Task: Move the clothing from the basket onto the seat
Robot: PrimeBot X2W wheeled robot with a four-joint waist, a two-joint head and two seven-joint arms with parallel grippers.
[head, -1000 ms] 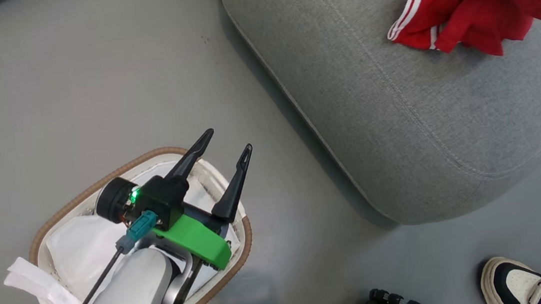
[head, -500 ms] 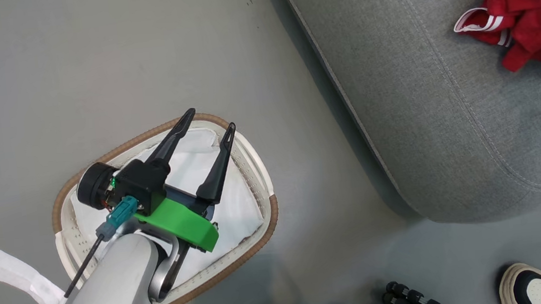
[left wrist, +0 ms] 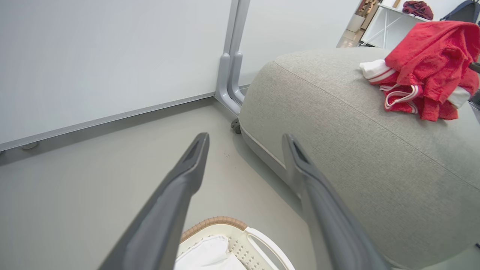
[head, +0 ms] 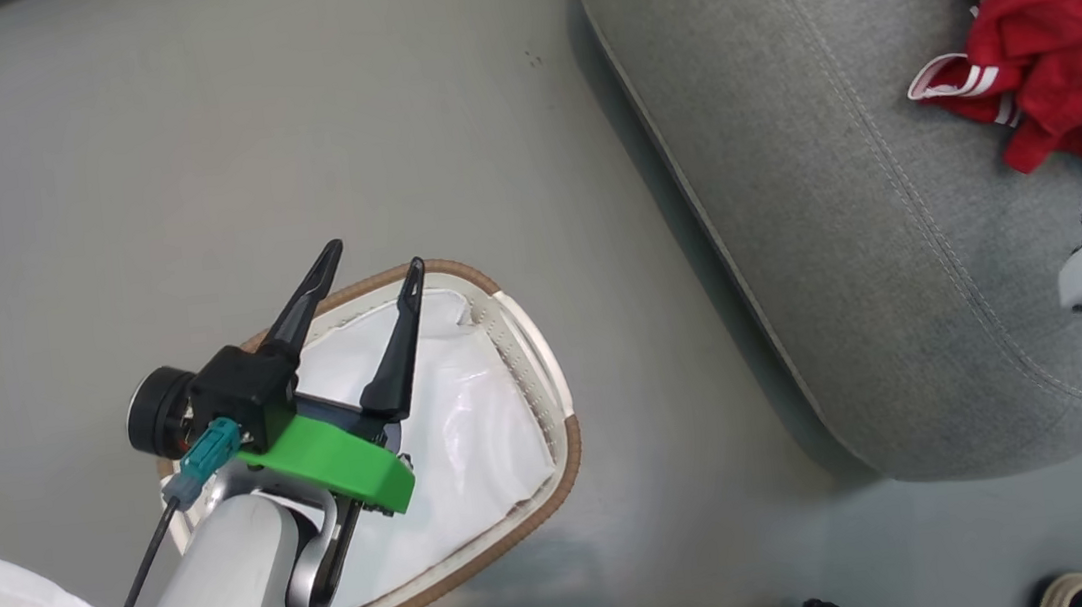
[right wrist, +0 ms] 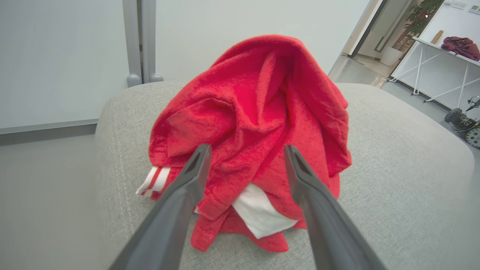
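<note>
On the seat (head: 843, 211), the clothing (head: 1044, 19) lies differently than before; the right pincer (right wrist: 246, 148), wide and empty, has been brought beside it. The left pincer (head: 374, 256) is held wide over the basket (head: 560, 482), bare of red: task judged done.

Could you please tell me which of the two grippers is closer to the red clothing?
The right gripper: it points straight at the clothing on the seat, while the left gripper hovers over the basket.
</note>
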